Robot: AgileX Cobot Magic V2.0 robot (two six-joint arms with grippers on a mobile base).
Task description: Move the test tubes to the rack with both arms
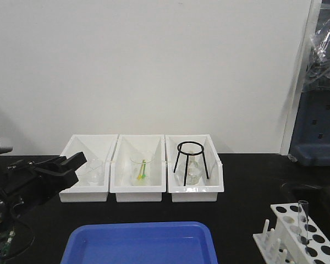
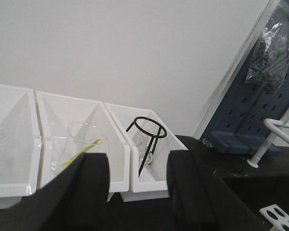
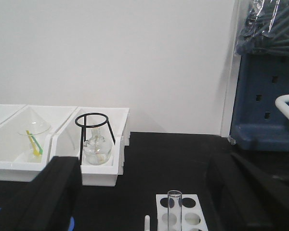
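One test tube [image 1: 303, 220] stands upright in a hole of the white rack [image 1: 297, 234] at the lower right of the front view, on the black worktop [image 1: 247, 187]; the right wrist view shows the same tube [image 3: 174, 209] rising from the rack [image 3: 183, 216] at its bottom edge. No other test tube can be made out. A blue tray [image 1: 143, 245] sits at the bottom centre, and its inside looks bare from this angle.

The left gripper [image 1: 71, 165] hangs at the left of the front view, near the leftmost of three white bins [image 1: 88, 192]. In its wrist view its jaws stand spread, with nothing between them [image 2: 137, 187]. The right gripper [image 3: 139, 197] is likewise released and empty, its two dark fingers [image 3: 53, 192] wide apart on either side of the rack.

Risks, as I judge them:
- The standing tube is thin glass, a little taller than the rack. A right gripper finger sweeping low could knock it or drag the light rack.
- The left gripper is close to the bins holding a beaker [image 1: 142, 168] with yellow-green sticks and a flask [image 1: 193, 173] under a black wire tripod [image 1: 191, 159]. A wide swing could strike the bin wall.
- Clear glass against the dark worktop is hard to see, so a grasp may land off-centre and slip.

No brand, label or writing is legible in any view.
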